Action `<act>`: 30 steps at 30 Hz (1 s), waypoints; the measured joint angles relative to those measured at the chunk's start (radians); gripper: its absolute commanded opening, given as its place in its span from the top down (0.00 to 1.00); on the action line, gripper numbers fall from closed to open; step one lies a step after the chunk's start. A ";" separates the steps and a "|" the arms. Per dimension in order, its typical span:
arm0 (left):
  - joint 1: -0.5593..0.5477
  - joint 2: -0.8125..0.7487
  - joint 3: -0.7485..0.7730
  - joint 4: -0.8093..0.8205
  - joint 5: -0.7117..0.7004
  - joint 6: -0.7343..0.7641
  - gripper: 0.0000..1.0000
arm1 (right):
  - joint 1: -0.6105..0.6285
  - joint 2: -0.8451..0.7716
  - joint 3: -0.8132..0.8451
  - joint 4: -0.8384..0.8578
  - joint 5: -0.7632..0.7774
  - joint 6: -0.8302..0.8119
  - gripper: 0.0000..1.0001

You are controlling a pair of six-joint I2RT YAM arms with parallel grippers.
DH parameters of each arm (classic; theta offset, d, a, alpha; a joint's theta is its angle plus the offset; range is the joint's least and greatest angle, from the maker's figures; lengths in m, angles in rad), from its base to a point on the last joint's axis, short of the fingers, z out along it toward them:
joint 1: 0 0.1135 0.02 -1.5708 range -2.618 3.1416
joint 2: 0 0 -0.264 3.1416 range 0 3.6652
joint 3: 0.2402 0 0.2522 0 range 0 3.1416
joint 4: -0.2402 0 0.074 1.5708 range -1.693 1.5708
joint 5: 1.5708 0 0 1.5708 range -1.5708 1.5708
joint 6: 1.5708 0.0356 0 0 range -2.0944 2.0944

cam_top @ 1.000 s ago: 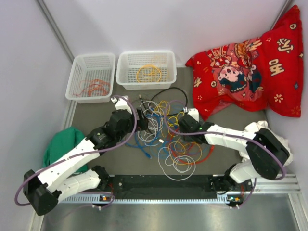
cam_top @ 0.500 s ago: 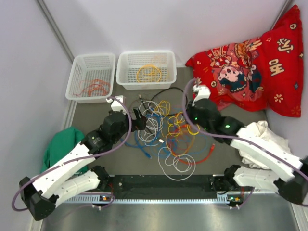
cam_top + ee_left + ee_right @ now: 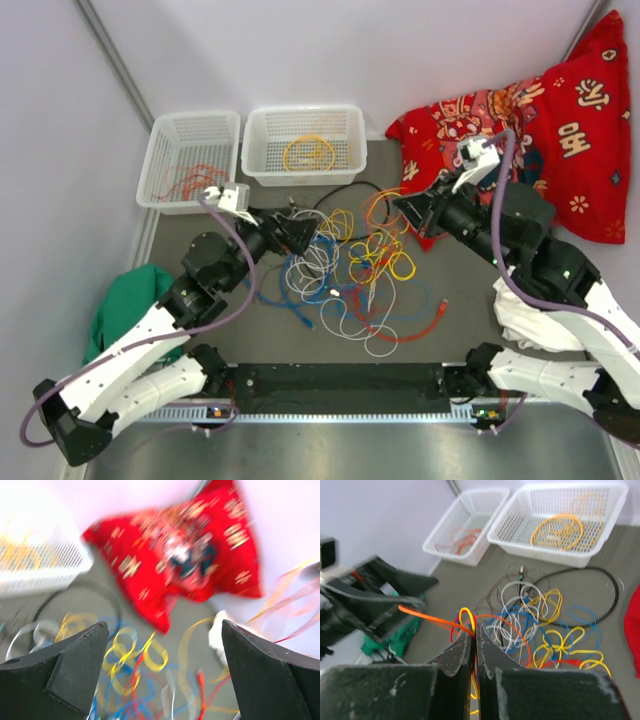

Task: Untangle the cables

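Cables (image 3: 345, 270) (tangled), right gripper (image 3: 474, 629) pinching strands

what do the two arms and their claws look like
The left arm and right arm are built from white shell links joined by bulky black joints, each with a mauve hose looping along it. The left claw and right claw each have two black, wedge-shaped, lightly scuffed fingers.

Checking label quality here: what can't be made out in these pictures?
Left wrist view: motion blur smears the cables; single strands are unreadable.
Right wrist view: the right claw is shut on cables, but its fingers hide how many.
Top view: cable crossings are too fine to trace.
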 measured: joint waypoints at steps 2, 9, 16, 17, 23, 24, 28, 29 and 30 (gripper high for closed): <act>0.000 -0.012 -0.001 0.074 0.027 0.010 0.01 | 0.002 0.006 -0.011 -0.029 -0.014 0.000 1.00; 0.000 0.017 -0.018 0.329 0.174 -0.014 0.06 | 0.003 0.002 -0.014 -0.069 -0.043 -0.001 1.00; -0.008 0.205 -0.031 0.551 0.460 -0.159 0.21 | 0.006 -0.013 -0.035 -0.080 -0.040 0.001 1.00; -0.021 0.233 -0.043 0.600 0.492 -0.187 0.21 | 0.006 -0.013 -0.039 -0.078 -0.040 0.003 1.00; -0.182 0.315 -0.077 0.709 0.576 -0.184 0.14 | 0.006 -0.003 -0.047 -0.081 -0.038 0.021 1.00; -0.219 0.317 -0.077 0.710 0.578 -0.161 0.14 | 0.006 0.001 -0.047 -0.081 -0.038 0.027 1.00; -0.314 0.347 -0.076 0.722 0.580 -0.082 0.14 | 0.006 0.019 -0.050 -0.077 -0.040 0.043 1.00; -0.319 0.363 -0.076 0.732 0.578 -0.071 0.14 | 0.006 0.021 -0.054 -0.077 -0.041 0.046 1.00; -0.320 0.380 -0.076 0.740 0.575 -0.063 0.14 | 0.006 0.023 -0.058 -0.076 -0.042 0.051 1.00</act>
